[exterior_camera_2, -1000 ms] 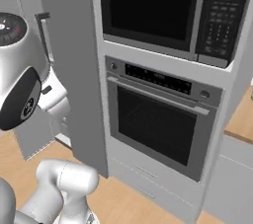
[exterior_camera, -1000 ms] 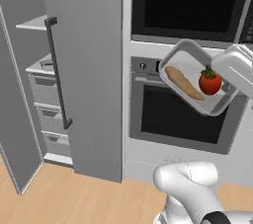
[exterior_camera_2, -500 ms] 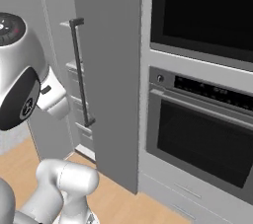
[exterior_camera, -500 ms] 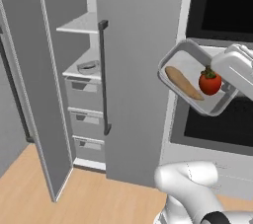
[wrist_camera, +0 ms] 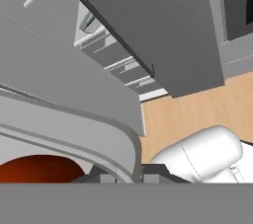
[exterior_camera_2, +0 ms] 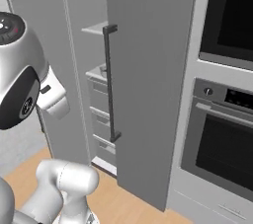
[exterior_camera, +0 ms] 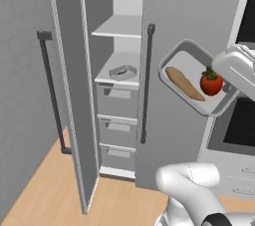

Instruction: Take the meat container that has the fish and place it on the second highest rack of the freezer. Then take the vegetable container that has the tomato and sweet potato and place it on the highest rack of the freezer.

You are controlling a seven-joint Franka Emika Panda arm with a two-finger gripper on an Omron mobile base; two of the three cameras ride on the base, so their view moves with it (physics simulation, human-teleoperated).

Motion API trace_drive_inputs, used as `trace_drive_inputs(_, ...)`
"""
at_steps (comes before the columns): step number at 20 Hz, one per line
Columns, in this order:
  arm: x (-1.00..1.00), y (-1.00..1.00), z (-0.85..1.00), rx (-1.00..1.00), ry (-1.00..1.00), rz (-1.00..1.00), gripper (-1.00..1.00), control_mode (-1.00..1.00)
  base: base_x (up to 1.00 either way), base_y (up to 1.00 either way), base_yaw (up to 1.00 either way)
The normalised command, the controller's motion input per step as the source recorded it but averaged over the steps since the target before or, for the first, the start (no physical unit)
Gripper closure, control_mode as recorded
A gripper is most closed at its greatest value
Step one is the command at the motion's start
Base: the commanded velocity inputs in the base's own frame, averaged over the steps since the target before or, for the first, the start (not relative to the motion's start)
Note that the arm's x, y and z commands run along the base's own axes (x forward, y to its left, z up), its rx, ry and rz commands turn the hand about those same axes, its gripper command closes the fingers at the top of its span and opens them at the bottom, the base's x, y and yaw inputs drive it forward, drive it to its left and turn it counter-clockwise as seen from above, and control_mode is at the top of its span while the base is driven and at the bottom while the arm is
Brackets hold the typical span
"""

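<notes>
1. The tray point(exterior_camera: 196, 81) is hanging tilted in the air in front of the grey door right of the freezer point(exterior_camera: 119, 95), well apart from its shelves.
2. The tomato point(exterior_camera: 210, 83) is sitting at the tray's right end, with the sweet potato point(exterior_camera: 184, 83) lying lengthwise just beside it.
3. The gripper point(wrist_camera: 137, 172) is clamping the tray's rim, its jaws pressed together on the wall at the tomato end.
4. The top rack point(exterior_camera: 119, 26) is showing bare white.
5. The lower rack point(exterior_camera: 112, 76) is carrying a second container point(exterior_camera: 122, 72), lying flat above the three drawers point(exterior_camera: 117, 130).
6. The freezer door point(exterior_camera: 69, 90) is standing swung out to the left, and a black bar handle point(exterior_camera: 146, 83) is running down the neighbouring door.
7. An oven point(exterior_camera_2: 220, 139) is standing to the right.
</notes>
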Motion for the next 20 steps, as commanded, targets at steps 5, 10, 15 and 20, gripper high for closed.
trace_drive_inputs(5,0.00,0.00,0.00,0.00,0.00,0.00,1.00,1.00,0.22,0.52,-0.10)
trace_drive_inputs(10,0.00,0.00,0.00,0.00,0.00,0.00,1.00,1.00,0.31,0.41,-0.13)
trace_drive_inputs(15,0.00,0.00,0.00,0.00,0.00,0.00,1.00,1.00,0.37,0.32,-0.14)
trace_drive_inputs(20,0.00,0.00,0.00,0.00,0.00,0.00,1.00,1.00,0.36,0.15,-0.13)
